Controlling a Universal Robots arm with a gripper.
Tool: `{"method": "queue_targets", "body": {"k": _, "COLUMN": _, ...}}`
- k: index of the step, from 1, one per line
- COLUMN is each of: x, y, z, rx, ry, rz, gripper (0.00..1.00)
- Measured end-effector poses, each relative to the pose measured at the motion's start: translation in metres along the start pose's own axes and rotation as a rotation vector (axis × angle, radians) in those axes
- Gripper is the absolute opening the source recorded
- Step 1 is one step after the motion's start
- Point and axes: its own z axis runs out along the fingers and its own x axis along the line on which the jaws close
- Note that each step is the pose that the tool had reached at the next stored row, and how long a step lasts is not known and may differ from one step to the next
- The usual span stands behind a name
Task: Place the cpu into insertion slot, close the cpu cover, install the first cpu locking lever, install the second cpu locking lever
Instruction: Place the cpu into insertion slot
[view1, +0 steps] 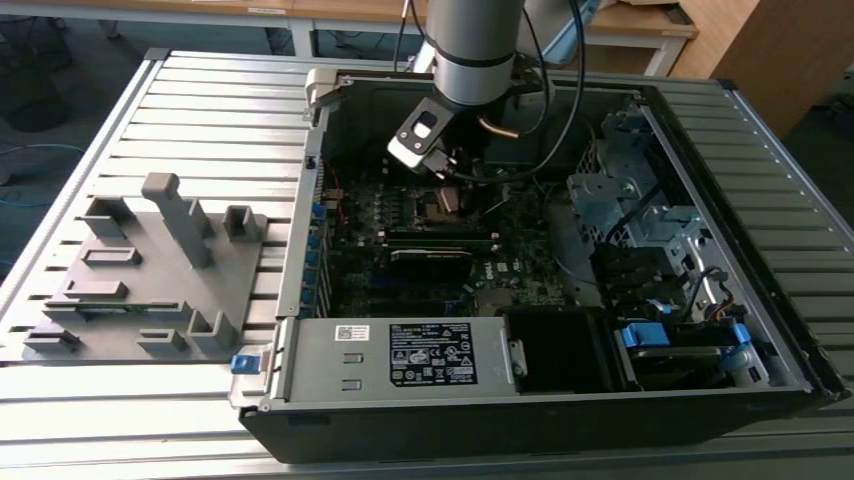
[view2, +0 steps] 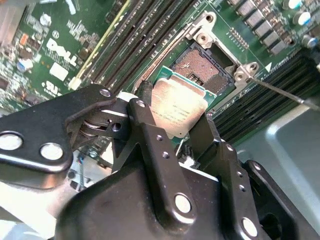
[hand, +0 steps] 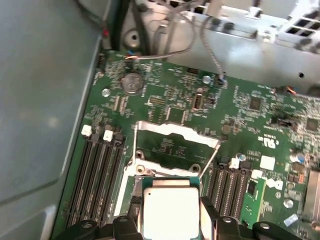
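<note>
**Cpu held over the open slot**

The gripper (view2: 175, 122) was clamped on the cpu (view2: 178, 106), its black fingers (view2: 146, 95) pressing opposite edges of the chip. In the second wrist view the cpu hung partly over the slot (view2: 202, 67), not seated in it, and the slot's dark centre lay bare. In the first wrist view the cover (hand: 172, 129) stood swung open beyond the cpu, green board showing through its window. A thin lever (view2: 280, 91) lay loose beside the slot. In the exterior view the arm (view1: 474, 40) reached down into the case (view1: 534, 400); a grey fixture (view1: 147, 270) sat on the table (view1: 200, 90) at the exterior view's left.
</note>
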Motion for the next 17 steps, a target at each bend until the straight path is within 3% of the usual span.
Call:
{"method": "queue_targets", "body": {"k": 6, "x": 0.0, "y": -0.0001, "z": 0.0008, "rx": -0.0018, "ry": -0.0081, "rz": 0.103, "gripper": 0.54}}
{"method": "queue_targets", "body": {"k": 17, "x": 0.0125, "y": -0.0015, "z": 0.0054, "rx": -0.0022, "ry": -0.0095, "rz": 0.123, "gripper": 0.54}}
